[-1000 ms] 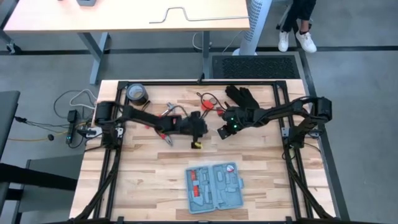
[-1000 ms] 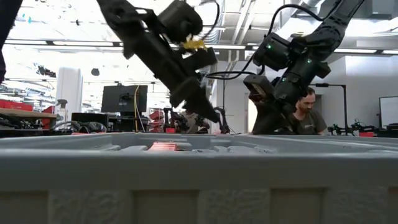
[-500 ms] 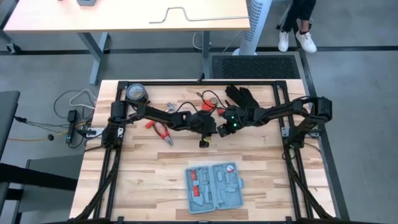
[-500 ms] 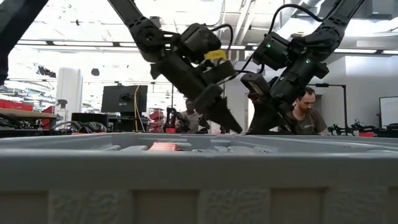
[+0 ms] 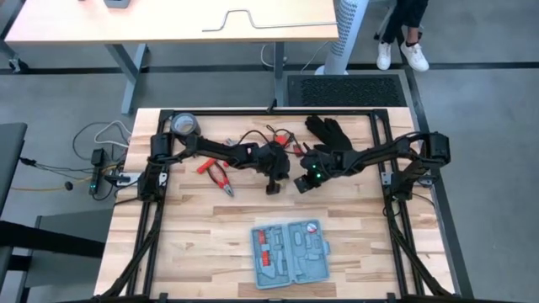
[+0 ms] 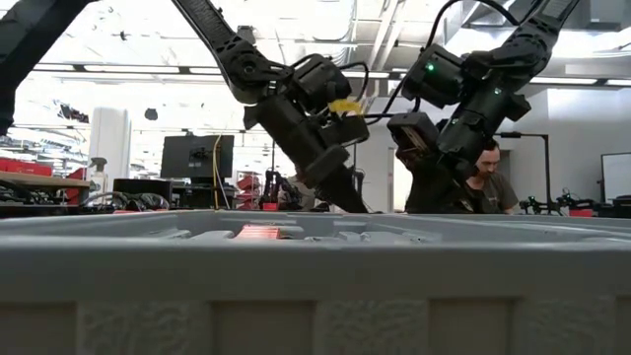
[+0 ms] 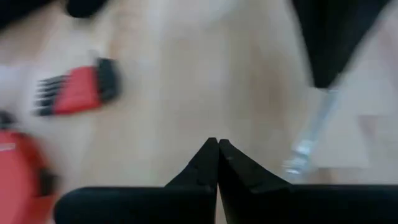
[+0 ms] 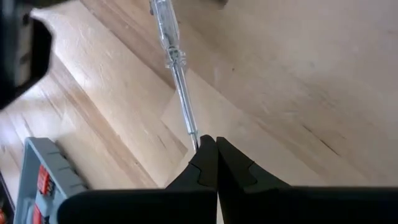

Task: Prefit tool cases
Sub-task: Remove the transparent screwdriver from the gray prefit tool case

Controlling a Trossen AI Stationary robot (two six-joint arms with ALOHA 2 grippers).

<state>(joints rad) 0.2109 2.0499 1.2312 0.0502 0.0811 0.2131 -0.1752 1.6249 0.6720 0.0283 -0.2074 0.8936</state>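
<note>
The surface [image 5: 202, 227] is pale wood in jointed planks, smooth with a satin sheen. The tool case [image 5: 290, 253] looks like matt blue-grey moulded plastic. The screwdriver [image 8: 176, 73] has a clear glossy plastic handle and a bright metal shaft.

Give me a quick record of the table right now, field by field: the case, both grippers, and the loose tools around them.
Case: flat blue-grey plastic tool case, lying open near the table's front edge, tools seated in its recesses.
Left gripper: left gripper shut, empty, over the table's middle.
Right gripper: right gripper shut, its tips at the end of a clear-handled screwdriver.
Loose tools: red-handled pliers; red hex key set.
Other items: black glove; silver-grey tape roll.
</note>
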